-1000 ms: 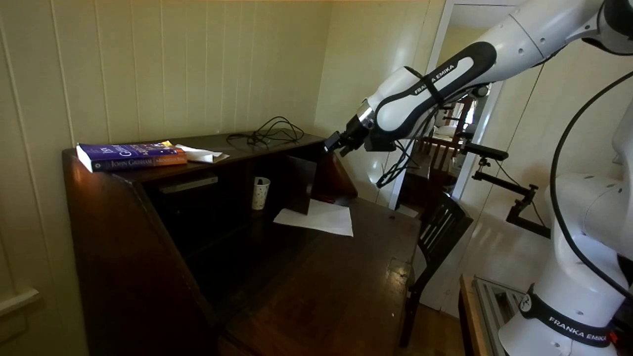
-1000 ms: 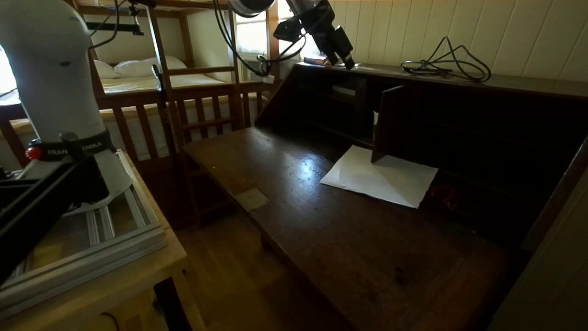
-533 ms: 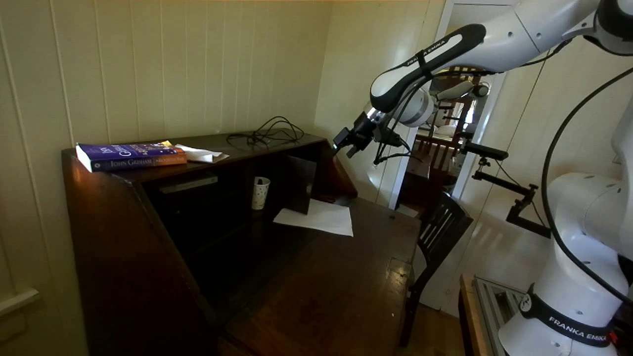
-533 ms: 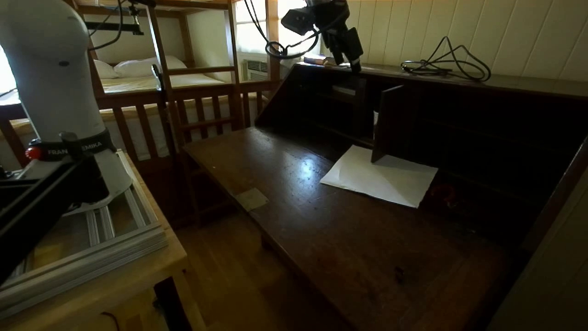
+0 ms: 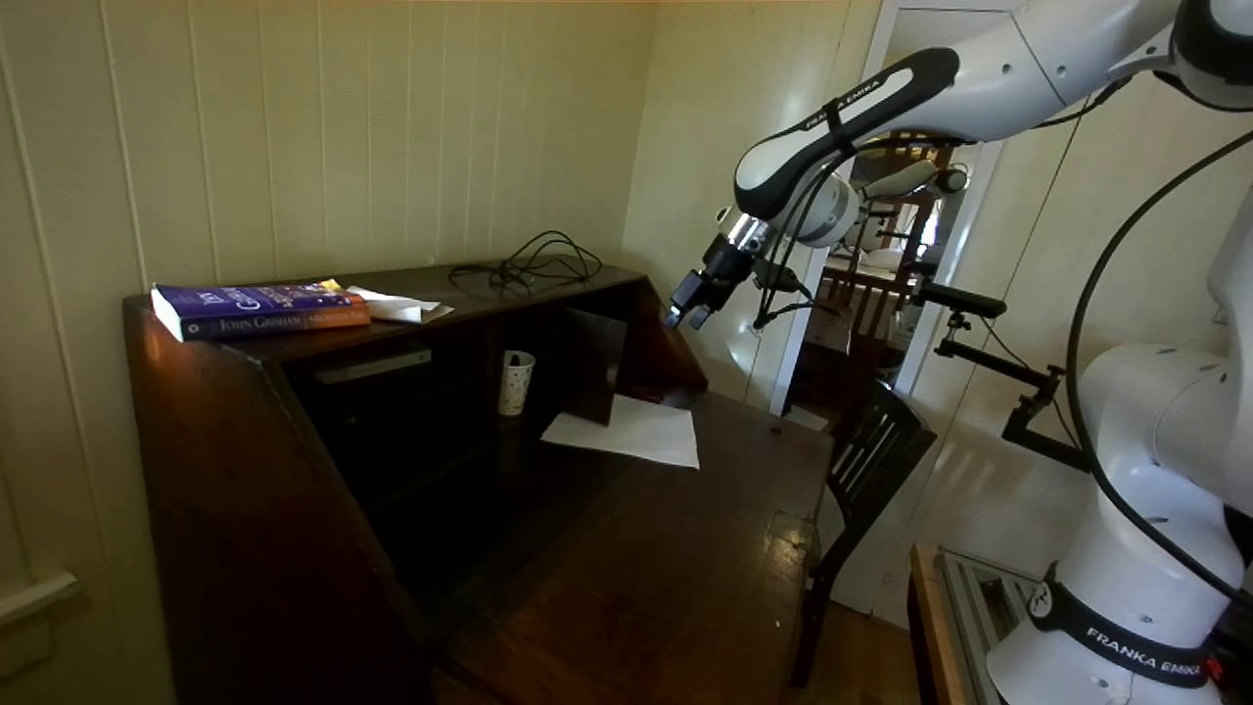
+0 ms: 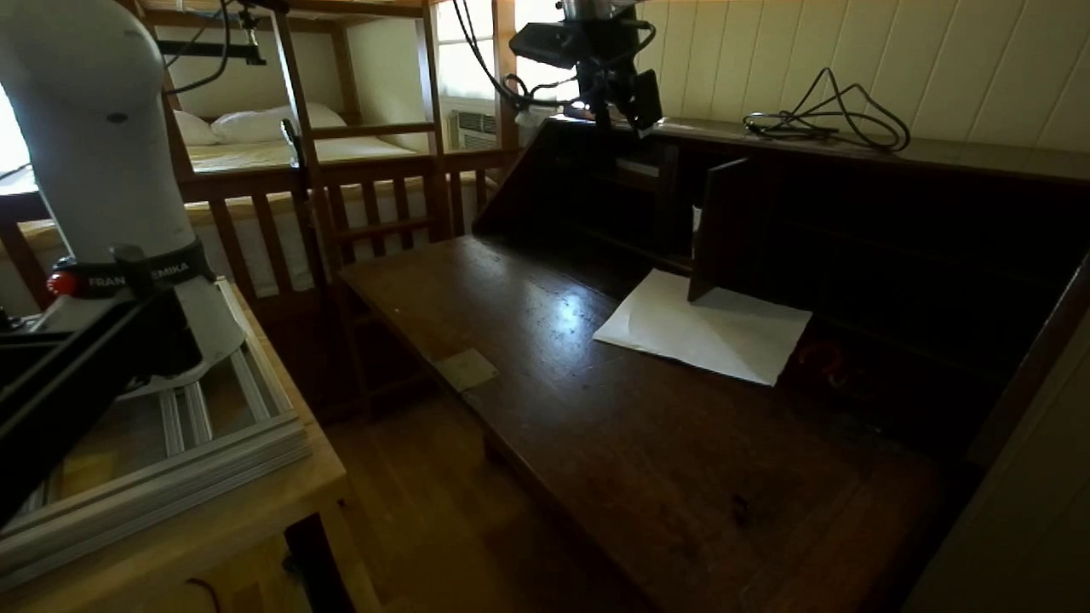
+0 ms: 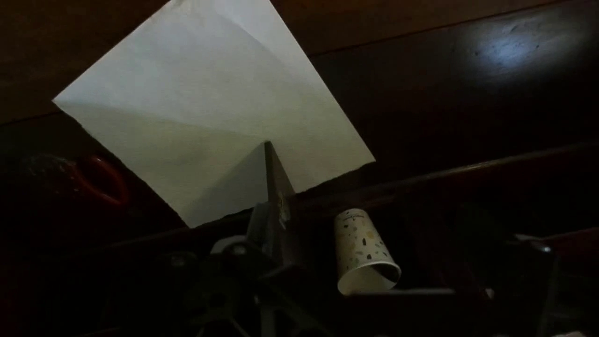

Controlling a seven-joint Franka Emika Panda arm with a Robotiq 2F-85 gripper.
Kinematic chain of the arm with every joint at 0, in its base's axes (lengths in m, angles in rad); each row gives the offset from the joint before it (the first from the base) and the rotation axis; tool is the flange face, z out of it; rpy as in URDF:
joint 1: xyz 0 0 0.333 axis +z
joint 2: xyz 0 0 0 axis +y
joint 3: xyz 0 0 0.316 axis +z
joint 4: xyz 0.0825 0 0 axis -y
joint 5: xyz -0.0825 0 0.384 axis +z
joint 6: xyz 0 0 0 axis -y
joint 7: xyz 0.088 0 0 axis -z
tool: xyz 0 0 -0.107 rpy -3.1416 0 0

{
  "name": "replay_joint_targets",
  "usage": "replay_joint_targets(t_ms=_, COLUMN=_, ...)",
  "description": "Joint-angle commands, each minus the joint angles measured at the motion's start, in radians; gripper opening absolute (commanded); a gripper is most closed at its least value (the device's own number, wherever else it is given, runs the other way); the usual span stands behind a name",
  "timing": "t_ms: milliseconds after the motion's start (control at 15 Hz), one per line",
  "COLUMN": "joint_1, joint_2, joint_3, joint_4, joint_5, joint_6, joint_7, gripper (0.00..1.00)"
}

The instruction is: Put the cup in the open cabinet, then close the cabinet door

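The cup (image 5: 516,383) is white with small specks. It stands upright inside a compartment of the dark wooden cabinet (image 5: 245,509); it also shows in the wrist view (image 7: 359,238), and only a sliver of it (image 6: 697,219) shows past the door. I see no sticks in it. The cabinet door (image 5: 597,367) stands open, swung outward; it also shows upright (image 6: 720,226) and edge-on in the wrist view (image 7: 281,187). My gripper (image 5: 685,319) is open and empty, up near the cabinet top's height (image 6: 628,128), apart from cup and door. In the wrist view its fingers (image 7: 397,234) are wide apart and dark.
A white paper sheet (image 5: 636,431) lies under the door on the desk surface (image 6: 545,366). A blue book (image 5: 259,308), crumpled paper (image 5: 396,305) and coiled black cable (image 5: 529,264) lie on the cabinet top. A red-handled object (image 7: 100,180) lies beside the sheet. A chair (image 5: 871,470) stands beside the desk.
In an exterior view my gripper has moved right and a little down, and its fingers point more downward. The forearm has turned. The cup and door have not moved.
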Motion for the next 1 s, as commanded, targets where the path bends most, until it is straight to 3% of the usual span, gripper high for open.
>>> replay_joint_targets(t_ms=0, joint_1=-0.192, joint_2=0.028, joint_3=0.124, joint_4=0.069, joint_5=-0.081, joint_6=-0.086, joint_7=-0.017, gripper=1.00)
replay_joint_targets(t_ms=200, joint_1=-0.327, joint_2=0.062, joint_3=0.212, joint_4=0.124, joint_5=-0.209, joint_6=-0.096, joint_7=-0.005, gripper=1.00)
replay_joint_targets(t_ms=400, joint_1=-0.435, joint_2=0.111, joint_3=0.311, joint_4=0.185, joint_5=-0.298, joint_6=-0.023, joint_7=0.020, gripper=1.00)
replay_joint_targets(t_ms=600, joint_1=-0.498, joint_2=0.182, joint_3=0.384, joint_4=0.271, joint_5=-0.315, joint_6=-0.010, joint_7=0.026, gripper=1.00)
replay_joint_targets(t_ms=733, joint_1=-0.521, joint_2=0.237, joint_3=0.396, joint_4=0.332, joint_5=-0.398, joint_6=-0.024, joint_7=0.070, gripper=1.00)
replay_joint_targets(t_ms=933, joint_1=-0.557, joint_2=0.313, joint_3=0.441, joint_4=0.419, joint_5=-0.401, joint_6=-0.059, joint_7=0.080, gripper=1.00)
